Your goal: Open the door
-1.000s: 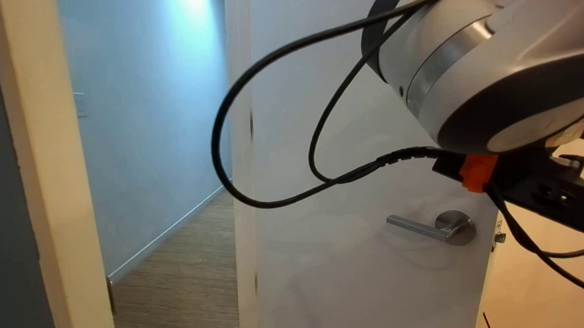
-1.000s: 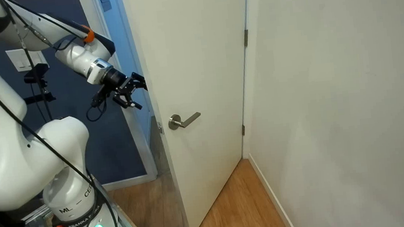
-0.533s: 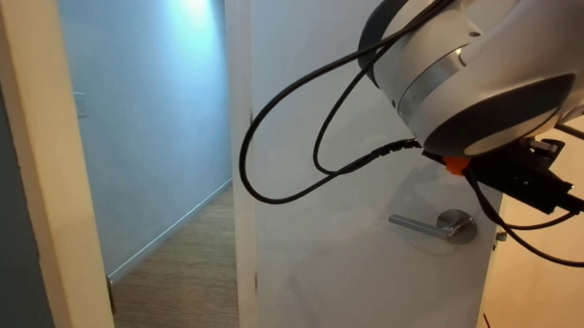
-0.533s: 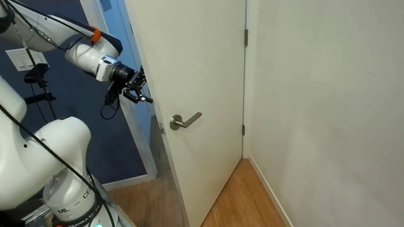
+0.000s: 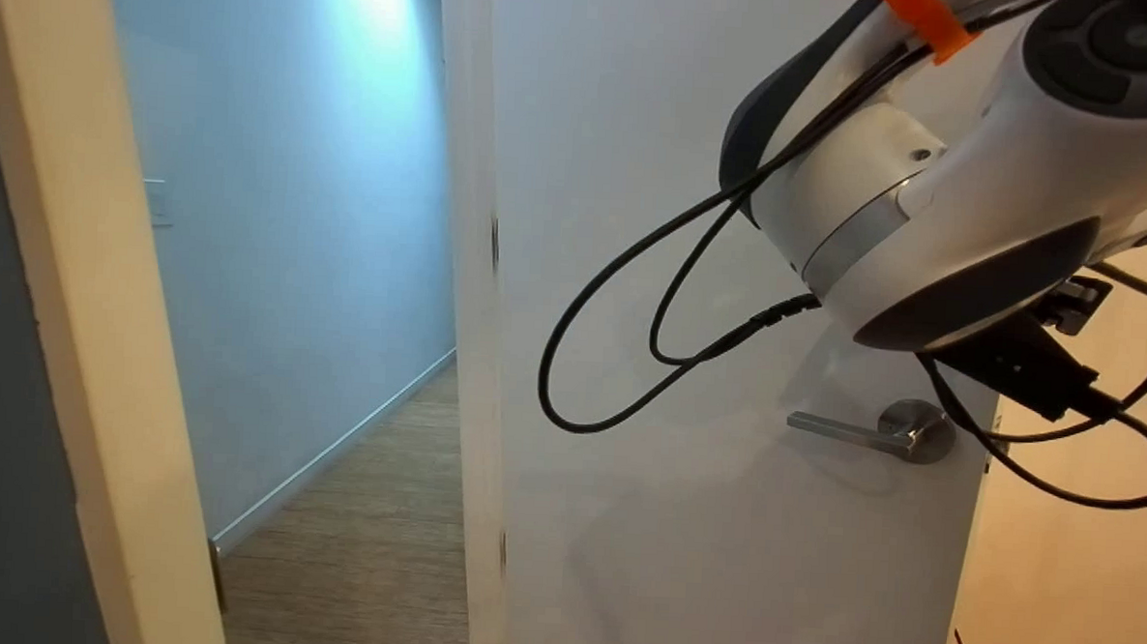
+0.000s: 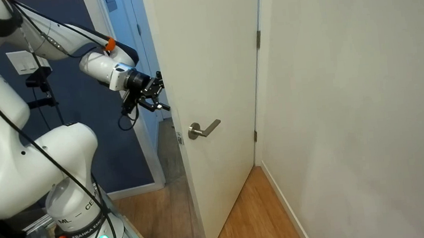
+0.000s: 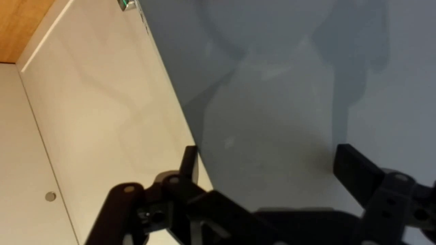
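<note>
The white door point(image 6: 215, 76) stands part open, hinged at the right in this exterior view. It also shows in an exterior view point(image 5: 603, 536), and its grey-looking face fills the right of the wrist view point(image 7: 272, 92). Silver lever handles point(image 6: 204, 130) point(image 5: 854, 432) show on both faces. My gripper point(image 6: 164, 91) is above handle height at the door's free edge. Its jaws point(image 7: 267, 149) are wide apart with nothing between them. The right finger is close to or touching the door face; the left finger lies over the free edge. In an exterior view the arm hides the fingers.
A white wall point(image 6: 358, 101) stands beyond the hinges. A white frame post point(image 5: 118, 341) and a hallway wall point(image 5: 287, 222) lie to the left of the door. A black cable loop point(image 5: 583, 429) hangs from the arm before the door. A latch point(image 6: 179, 138) shows on the free edge.
The gripper has moved right and slightly up toward the wall side. The door has swung with it, a little wider open, most clearly in the last half second.
</note>
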Tool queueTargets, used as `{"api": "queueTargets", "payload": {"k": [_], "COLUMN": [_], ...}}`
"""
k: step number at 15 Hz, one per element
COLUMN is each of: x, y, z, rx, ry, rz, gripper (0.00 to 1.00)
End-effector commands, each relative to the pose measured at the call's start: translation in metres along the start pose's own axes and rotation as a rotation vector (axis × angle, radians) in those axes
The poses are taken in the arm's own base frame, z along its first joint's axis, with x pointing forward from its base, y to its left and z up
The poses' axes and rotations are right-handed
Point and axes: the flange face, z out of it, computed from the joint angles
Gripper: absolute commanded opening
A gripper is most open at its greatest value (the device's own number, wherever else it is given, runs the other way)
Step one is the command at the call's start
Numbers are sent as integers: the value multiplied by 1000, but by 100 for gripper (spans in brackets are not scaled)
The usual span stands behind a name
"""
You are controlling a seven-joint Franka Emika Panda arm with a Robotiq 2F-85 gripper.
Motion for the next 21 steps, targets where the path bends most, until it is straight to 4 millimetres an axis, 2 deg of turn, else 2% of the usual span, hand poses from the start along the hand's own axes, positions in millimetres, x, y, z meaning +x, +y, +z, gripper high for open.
{"api": "queueTargets", "payload": {"k": [1, 3, 10, 14, 17, 18, 19, 21], "x": [14, 17, 33, 37, 38, 39, 40, 31], "y": [-7, -3, -10, -3, 4, 3, -2, 2], "z": [33, 53, 112, 143, 159, 153, 156, 160], "rx": [39, 31, 87, 91, 106, 115, 92, 90], "ry": [72, 113, 186, 205, 225, 186, 216, 192], "rz": [48, 45, 111, 119, 102, 121, 106, 95], "gripper": [100, 100, 100, 100, 100, 100, 100, 100]}}
